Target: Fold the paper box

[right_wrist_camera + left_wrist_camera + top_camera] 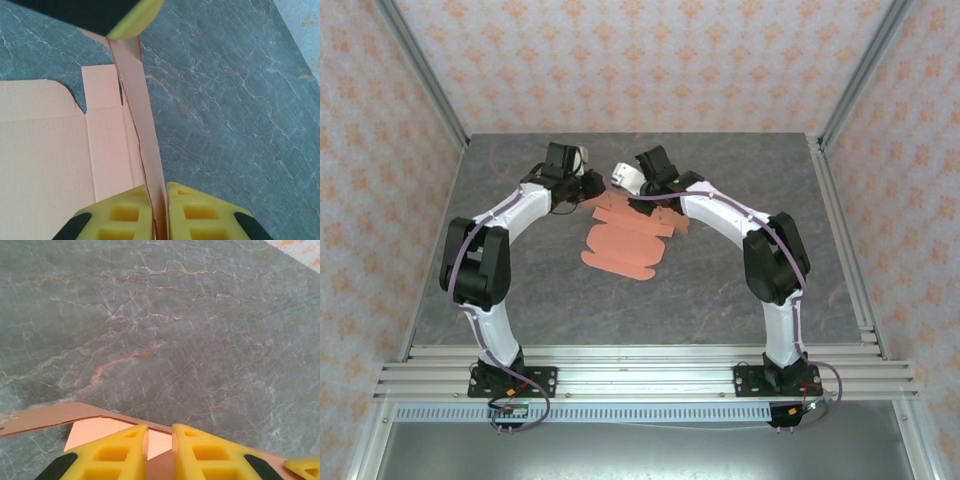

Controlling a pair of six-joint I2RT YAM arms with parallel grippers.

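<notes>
The paper box (620, 245) is a flat salmon-orange die-cut sheet on the grey table, with rounded tabs at its near edge. Both grippers meet at its far edge. My right gripper (157, 186) is shut on a long side flap (142, 115) that stands upright from the sheet (45, 150). At the flap's far end sits a finger of the left gripper (125, 15). In the left wrist view my left gripper (160, 429) shows a narrow gap between its yellow fingers, with the card (95, 429) showing in and behind the gap. Seen from above, the left gripper (592, 186) and right gripper (623, 186) nearly touch.
Grey marbled tabletop (720, 290) surrounds the sheet, with bare room in front and to both sides. Patterned walls and aluminium frame posts (840, 90) close the table at the back and sides. A rail (640, 375) carries the arm bases at the near edge.
</notes>
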